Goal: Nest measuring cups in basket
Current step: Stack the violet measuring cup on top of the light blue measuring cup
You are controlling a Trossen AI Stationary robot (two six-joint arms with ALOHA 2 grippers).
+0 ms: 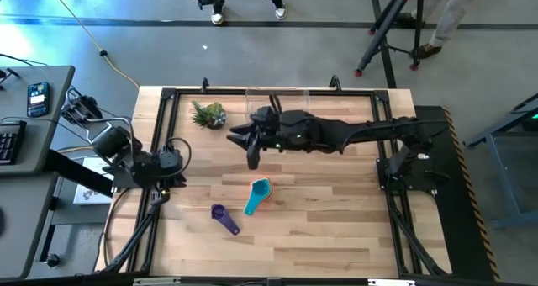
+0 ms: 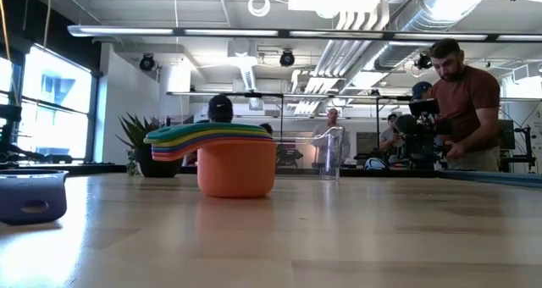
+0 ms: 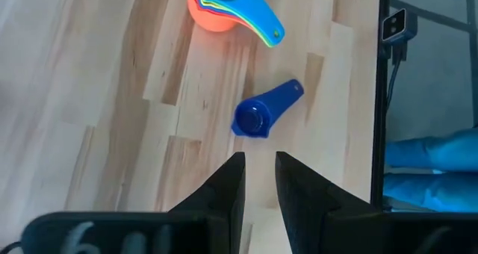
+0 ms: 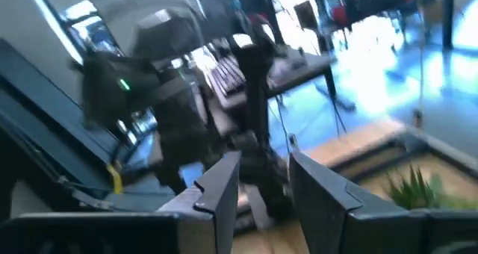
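Note:
A nested stack of measuring cups [image 1: 258, 195], orange outermost with a teal one on top, stands on its base on the table's middle; it also shows in the low view [image 2: 229, 157] and the left wrist view [image 3: 224, 4]. A single blue-purple cup [image 1: 224, 219] rests on the table nearer the front, and shows in the left wrist view [image 3: 258, 116]. The clear basket [image 1: 290, 95] stands at the far edge, partly hidden by my right arm. My right gripper [image 1: 252, 151] is above the table between basket and stack, slightly open and empty. My left gripper [image 1: 174, 164] waits at the left, slightly open and empty.
A small spiky green plant [image 1: 208, 113] stands at the far left of the table, beside the basket. Bare wood lies in front of and to the right of the cups. People and tripods stand beyond the far edge; a desk with a keyboard is off the left side.

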